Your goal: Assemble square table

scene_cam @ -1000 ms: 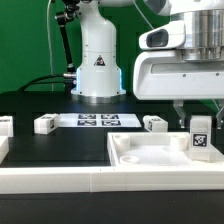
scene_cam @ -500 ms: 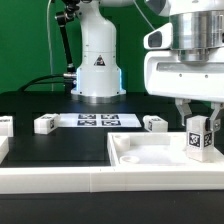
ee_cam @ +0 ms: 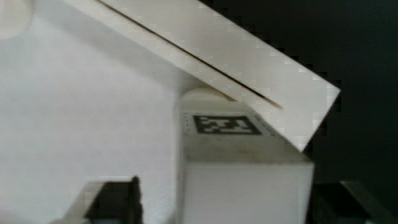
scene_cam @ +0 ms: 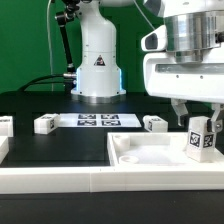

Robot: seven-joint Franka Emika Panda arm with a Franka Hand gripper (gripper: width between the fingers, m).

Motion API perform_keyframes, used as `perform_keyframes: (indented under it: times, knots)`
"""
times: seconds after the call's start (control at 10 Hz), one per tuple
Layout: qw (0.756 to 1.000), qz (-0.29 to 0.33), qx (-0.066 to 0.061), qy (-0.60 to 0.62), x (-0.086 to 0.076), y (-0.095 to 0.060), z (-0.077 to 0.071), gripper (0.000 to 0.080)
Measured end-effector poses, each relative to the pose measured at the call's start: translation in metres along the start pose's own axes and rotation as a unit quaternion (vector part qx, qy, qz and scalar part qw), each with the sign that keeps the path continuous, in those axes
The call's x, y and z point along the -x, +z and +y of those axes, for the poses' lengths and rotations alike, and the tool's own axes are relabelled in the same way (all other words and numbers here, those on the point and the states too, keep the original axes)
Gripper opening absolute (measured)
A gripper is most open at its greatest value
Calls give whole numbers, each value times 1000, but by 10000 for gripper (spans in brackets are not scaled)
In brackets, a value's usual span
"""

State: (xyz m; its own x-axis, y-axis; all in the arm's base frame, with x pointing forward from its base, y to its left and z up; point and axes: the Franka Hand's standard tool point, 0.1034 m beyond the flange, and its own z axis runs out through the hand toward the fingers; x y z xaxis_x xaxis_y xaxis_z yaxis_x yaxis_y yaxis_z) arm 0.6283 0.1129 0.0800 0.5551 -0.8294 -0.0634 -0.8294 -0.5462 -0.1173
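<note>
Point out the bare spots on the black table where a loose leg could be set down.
Free: the black table between the marker board and the tabletop, and the stretch at the exterior view's left. Crowded: the tabletop corner at the exterior view's right, where the end effector is releasing a leg.

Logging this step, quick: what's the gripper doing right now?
Gripper: opening to release a table leg, upright over the tabletop corner.

The tabletop at the lower right of the exterior view looks like smooth white plastic with a faint sheen, as does the leg with its matt printed tag. The table surface is matt black, and the robot base at upper centre is glossy white.
</note>
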Motion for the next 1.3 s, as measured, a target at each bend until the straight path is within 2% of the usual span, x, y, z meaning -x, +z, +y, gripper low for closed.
perform_keyframes:
  times: [0.1,0.2,0.7,0.9,1.0,1.2,1.3]
  knots:
    - [999,-1,2,-47,-1,-1,0,542]
    - [995,-2,3,-100,-2,-1,1,627]
    - [958,-4,4,-287,-2,-1,0,649]
    - [924,-1,16,-383,-2,-2,0,649]
    - [916,0,16,-401,-2,-2,0,649]
    - [883,-1,16,-469,-1,-1,0,649]
    - [853,-2,18,-521,1,0,-1,649]
